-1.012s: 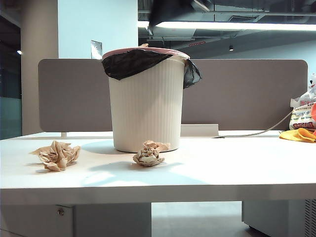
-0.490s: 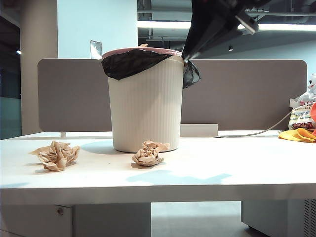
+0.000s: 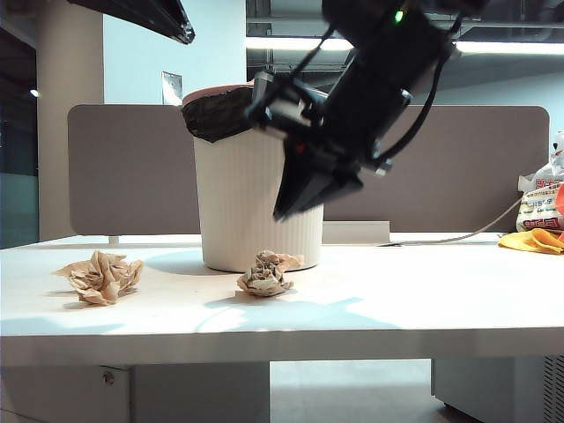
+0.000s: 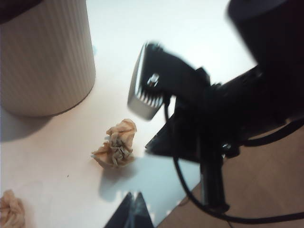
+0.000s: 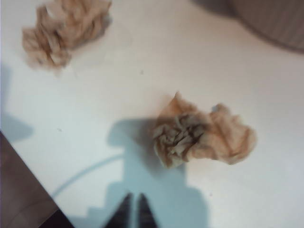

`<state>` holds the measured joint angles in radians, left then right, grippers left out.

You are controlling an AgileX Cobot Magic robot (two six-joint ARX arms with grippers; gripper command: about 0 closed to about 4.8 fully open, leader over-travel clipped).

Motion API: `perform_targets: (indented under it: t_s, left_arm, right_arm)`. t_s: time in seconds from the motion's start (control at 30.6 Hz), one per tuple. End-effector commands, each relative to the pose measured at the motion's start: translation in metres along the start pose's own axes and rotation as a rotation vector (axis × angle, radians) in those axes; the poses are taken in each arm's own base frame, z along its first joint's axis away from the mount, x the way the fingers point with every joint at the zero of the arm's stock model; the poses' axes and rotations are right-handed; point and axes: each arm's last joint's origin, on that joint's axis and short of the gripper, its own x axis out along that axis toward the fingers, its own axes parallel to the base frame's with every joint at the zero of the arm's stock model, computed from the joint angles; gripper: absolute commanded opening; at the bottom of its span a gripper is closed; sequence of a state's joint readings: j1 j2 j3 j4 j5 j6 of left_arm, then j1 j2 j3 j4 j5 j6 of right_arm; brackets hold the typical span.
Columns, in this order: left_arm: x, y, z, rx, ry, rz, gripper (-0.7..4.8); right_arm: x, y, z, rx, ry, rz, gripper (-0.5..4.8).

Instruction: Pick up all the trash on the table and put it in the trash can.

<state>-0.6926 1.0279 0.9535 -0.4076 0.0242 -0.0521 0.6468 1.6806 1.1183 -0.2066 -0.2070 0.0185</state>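
Two crumpled tan paper balls of trash lie on the white table (image 3: pixel 423 300): one at the left (image 3: pixel 101 276), one (image 3: pixel 266 273) just in front of the ribbed cream trash can (image 3: pixel 238 203). My right gripper (image 3: pixel 284 211) hangs in front of the can, pointing down at the middle ball (image 5: pixel 202 133) from a little above it. Its tips (image 5: pixel 133 198) are barely parted and hold nothing. My left gripper (image 3: pixel 185 35) is high at the top left. Its tips (image 4: pixel 134 195) are shut and empty, above the table edge near that ball (image 4: pixel 116 142).
A grey-brown partition (image 3: pixel 441 167) runs behind the can. A white printed bag (image 3: pixel 539 204) and an orange cloth (image 3: pixel 533 240) sit at the far right, with a cable (image 3: pixel 458 236) leading to them. The right arm's black body (image 4: pixel 218 109) fills much of the left wrist view.
The right arm has swung down from the top of the exterior view to in front of the can. The left arm has come into view at the top left. Both paper balls stayed put.
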Motion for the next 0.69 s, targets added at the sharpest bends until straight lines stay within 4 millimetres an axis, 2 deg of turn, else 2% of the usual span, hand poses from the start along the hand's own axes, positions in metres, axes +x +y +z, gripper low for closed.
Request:
perform_targets:
  t_s: [0.03,0.07,0.1,0.2,0.23,0.33,0.36,0.69]
  left_arm:
    - [0.001,0.000,-0.002,0.037,-0.008,0.005,-0.05]
    - [0.001,0.001,-0.003,0.042,-0.002,0.013,-0.05]
    - [0.002,0.001,-0.004,0.046,0.005,0.028,-0.05]
    - [0.003,0.002,-0.008,0.065,0.021,0.032,-0.05]
    - [0.003,0.002,-0.008,0.069,0.027,0.032,-0.06]
    - [0.003,0.002,-0.009,0.079,0.032,0.033,-0.05]
    - [0.003,0.002,-0.009,0.078,0.032,0.033,-0.05]
    - [0.003,0.002,-0.011,0.090,0.054,0.033,-0.06]
  right_arm:
    - [0.006,-0.001,0.005,-0.008,-0.030,0.002,2.78]
    - [0.008,-0.002,0.005,-0.009,-0.034,-0.011,3.20]
    - [0.009,-0.002,0.005,-0.012,-0.037,-0.022,3.34]
    - [0.011,-0.004,0.007,-0.026,-0.054,-0.052,3.39]
    - [0.013,-0.005,0.008,-0.037,-0.065,-0.062,3.56]
    - [0.024,-0.008,0.009,-0.040,-0.085,-0.091,4.67]
    - [0.028,-0.009,0.010,-0.038,-0.082,-0.102,4.79]
    - [0.070,-0.019,0.017,-0.018,0.039,-0.133,4.79]
